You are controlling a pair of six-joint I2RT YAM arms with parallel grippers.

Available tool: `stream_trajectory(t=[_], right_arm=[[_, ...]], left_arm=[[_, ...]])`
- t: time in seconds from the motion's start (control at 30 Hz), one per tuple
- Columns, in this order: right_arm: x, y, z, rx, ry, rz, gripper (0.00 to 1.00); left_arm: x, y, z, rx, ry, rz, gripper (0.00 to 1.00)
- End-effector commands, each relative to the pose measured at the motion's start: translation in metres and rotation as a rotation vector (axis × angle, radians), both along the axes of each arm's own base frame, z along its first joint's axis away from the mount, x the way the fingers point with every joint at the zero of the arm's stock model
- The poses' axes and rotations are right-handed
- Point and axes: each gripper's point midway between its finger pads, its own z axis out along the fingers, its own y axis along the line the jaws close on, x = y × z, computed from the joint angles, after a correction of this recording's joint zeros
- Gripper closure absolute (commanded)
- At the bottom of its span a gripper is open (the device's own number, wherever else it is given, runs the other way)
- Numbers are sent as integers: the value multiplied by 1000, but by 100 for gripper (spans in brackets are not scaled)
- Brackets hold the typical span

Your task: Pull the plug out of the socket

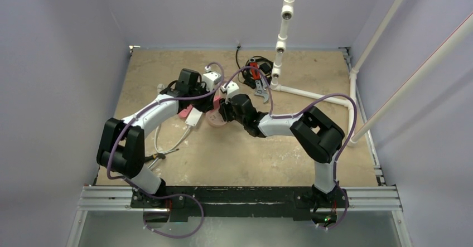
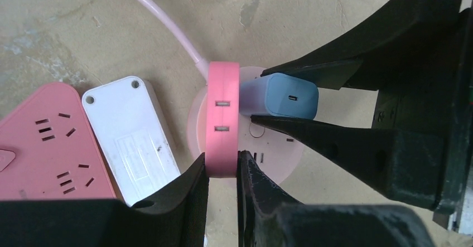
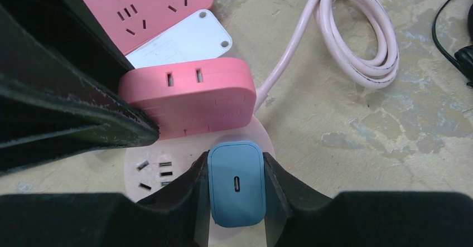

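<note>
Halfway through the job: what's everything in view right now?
plug: one, light blue, on the socket
socket: one, pale pink disc, mid-table
block: one, pink, on the socket beside the plug
cord: one, pale pink, coiled behind the socket
pink strip: one, pink, left of the socket
white strip: one, white, between pink strip and socket
dark item: one, black with red, rear
pipes: several, white, rear right
table: one, tan
left gripper: one, black, shut on block
right gripper: one, black, shut on plug
</note>
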Motion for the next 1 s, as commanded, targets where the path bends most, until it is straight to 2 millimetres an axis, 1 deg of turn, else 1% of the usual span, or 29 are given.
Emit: stream_trajectory(t=[0.0,0.07,0.23,0.4,0.47,0.53,0.63,0.7,0.77,0.9,0.97], right_arm=[[5,-4,-4,-12,14,-51,100],[3,-4,-3,-9,11,-43,100],[-3,-5,-8,-24,17,-13,100],[-9,-1,-16,-40,34,12,100],[-9,0,-20,-49,41,13,100],[-8,0,-23,-54,44,8,100],[-6,-2,-25,-58,48,-11,100],[-7,-2,-29,-62,61,-18,100],[-9,-2,-35,-60,90,-20,100],[-5,-5,-42,-72,103,-49,100],[-5,-5,-45,-77,109,-53,100]], left_arm=[[1,-20,42,-55,-161,-65,100],[4,-17,41,-46,-162,-45,100],[21,2,23,-29,-75,69,100],[39,25,16,-64,-29,187,100],[43,32,14,-72,-13,231,100],[46,35,14,-68,-16,243,100],[46,33,18,-78,-29,229,100],[44,27,25,-107,-49,192,100],[36,14,36,-159,-77,118,100],[20,-2,57,-160,-173,9,100],[16,-4,58,-162,-176,-7,100]])
